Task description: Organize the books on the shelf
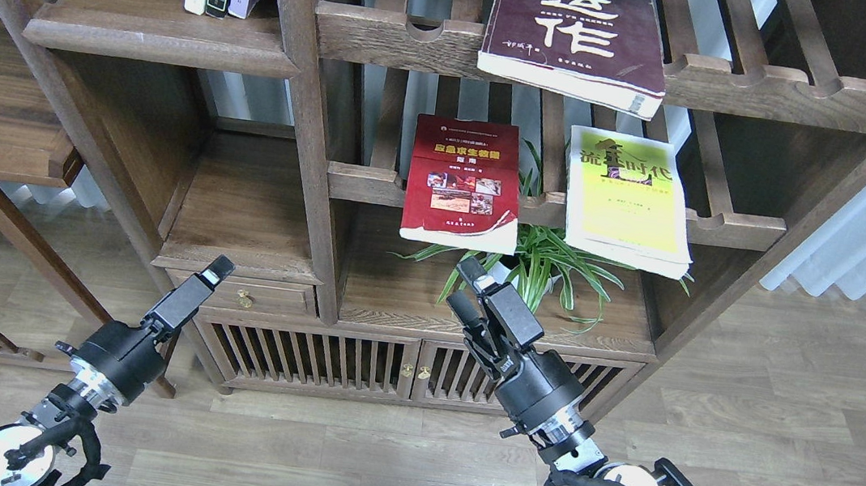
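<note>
While empty and apart-fingered, right pincer (463, 286) just below red book (463, 183); left pincer (211, 273) indistinct, well apart.

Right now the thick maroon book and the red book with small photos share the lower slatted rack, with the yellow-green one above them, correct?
Not quite. In the head view the thick maroon book lies alone on the upper slatted rack; the red book with small photos and the yellow-green book share the lower slatted rack.

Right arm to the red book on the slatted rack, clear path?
Probably yes. The right end effector sits just below the red book, whose lower edge overhangs the rack rail. Only spider plant leaves lie alongside.
</note>
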